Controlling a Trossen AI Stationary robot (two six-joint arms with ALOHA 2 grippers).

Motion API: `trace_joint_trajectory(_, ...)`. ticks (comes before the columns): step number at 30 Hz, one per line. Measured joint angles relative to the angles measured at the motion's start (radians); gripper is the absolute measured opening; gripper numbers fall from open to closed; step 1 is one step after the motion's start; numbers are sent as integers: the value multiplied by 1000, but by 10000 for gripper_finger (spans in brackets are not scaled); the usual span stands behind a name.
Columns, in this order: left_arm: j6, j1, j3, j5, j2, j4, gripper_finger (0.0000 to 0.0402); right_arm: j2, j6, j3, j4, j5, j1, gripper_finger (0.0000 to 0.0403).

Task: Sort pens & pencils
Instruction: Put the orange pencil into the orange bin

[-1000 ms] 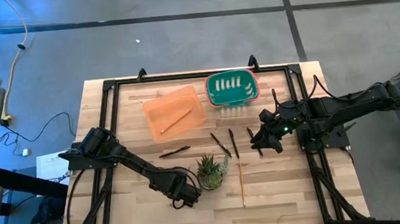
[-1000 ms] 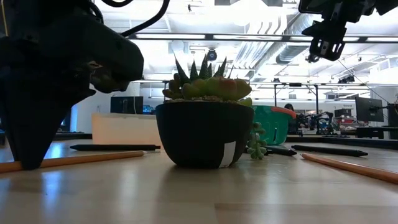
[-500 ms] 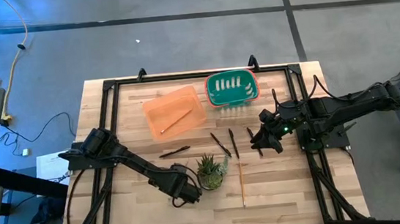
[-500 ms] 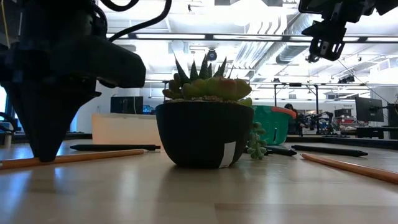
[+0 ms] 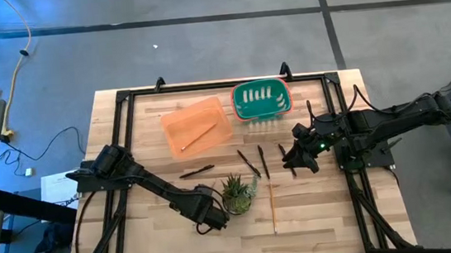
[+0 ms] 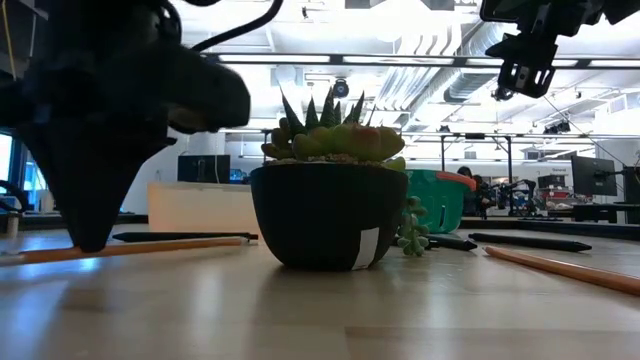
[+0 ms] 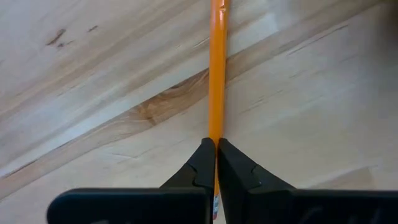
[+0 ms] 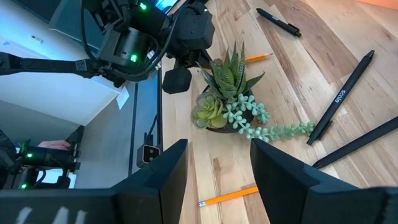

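Shut tight, the left gripper's [image 5: 215, 221] jaws pinch a pencil [image 7: 216, 74] between their tips, with the tips down at the tabletop [image 5: 325, 216]; the left wrist view shows the orange shaft running straight out from the closed fingers [image 7: 200, 168] across the wood grain. Seen from above, this gripper sits at about seven o'clock from the potted succulent [image 5: 238, 193], just beside the pot. In the low view the dark bulk of the left arm stands at nine o'clock from the pot, and the held pencil lies flat along the table beneath it.

Partly open and holding nothing, the right gripper's [image 5: 302, 159] jaws hang above the table at about three o'clock from the plant, well apart from it. The low view shows this gripper raised high, clear of the surface.

A second pencil [image 5: 273, 207] lies on the bare wood at about four o'clock from the pot, running lengthwise toward the near edge. A third pencil [image 5: 197, 136] rests inside the orange tray [image 5: 177, 119], which lies at eleven o'clock from the plant. Beside the tray, at one o'clock from the plant, stands a green basket [image 5: 237, 109]; whether the pale marks in it are objects or slots I cannot tell.

The pens [image 5: 249, 163] lie loose on the table: two between the plant and the basket, one more just beside the right gripper at its nine o'clock, and one at ten o'clock from the plant below the tray.
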State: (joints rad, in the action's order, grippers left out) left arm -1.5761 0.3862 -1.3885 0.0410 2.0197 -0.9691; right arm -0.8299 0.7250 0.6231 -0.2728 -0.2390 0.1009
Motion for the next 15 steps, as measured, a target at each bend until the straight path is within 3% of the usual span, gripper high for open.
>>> trace_joint_trajectory(15, 0, 0, -52, 33, -13, -119, 0, 0, 0, 0, 0, 0, 0, 165)
